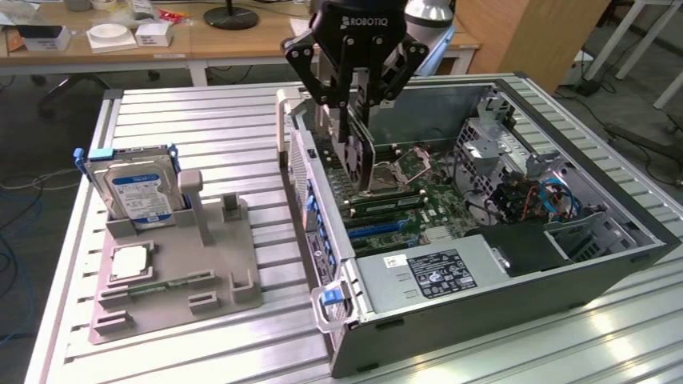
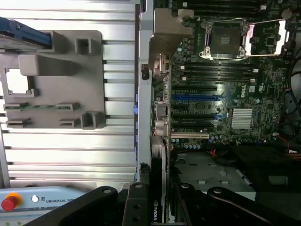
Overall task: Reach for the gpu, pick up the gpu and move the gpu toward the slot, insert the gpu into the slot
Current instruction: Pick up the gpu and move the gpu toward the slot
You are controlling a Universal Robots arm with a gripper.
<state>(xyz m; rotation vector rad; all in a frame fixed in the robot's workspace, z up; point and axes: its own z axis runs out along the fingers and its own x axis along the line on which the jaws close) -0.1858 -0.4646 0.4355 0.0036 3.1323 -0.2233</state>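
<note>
Clearly the one claw [image 1: 357,100] is clamped on the one gpu [image 1: 360,156]. The card hangs on edge straight beneath it inside the open computer case [image 1: 597,268], its long axis seemingly roughly level. Several card slots [image 2: 197,98] lie just below on the motherboard [image 2: 235,70], beside the case's rear wall. One hard drive [image 1: 133,188] stands in a grey holder [image 1: 213,264] on the table [image 1: 213,120], well apart.

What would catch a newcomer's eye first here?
The black gripper, shut on the gpu, holds it upright over the motherboard in the open case. At the exterior view's left, a blue-labelled hard drive stands in a grey holder.
</note>
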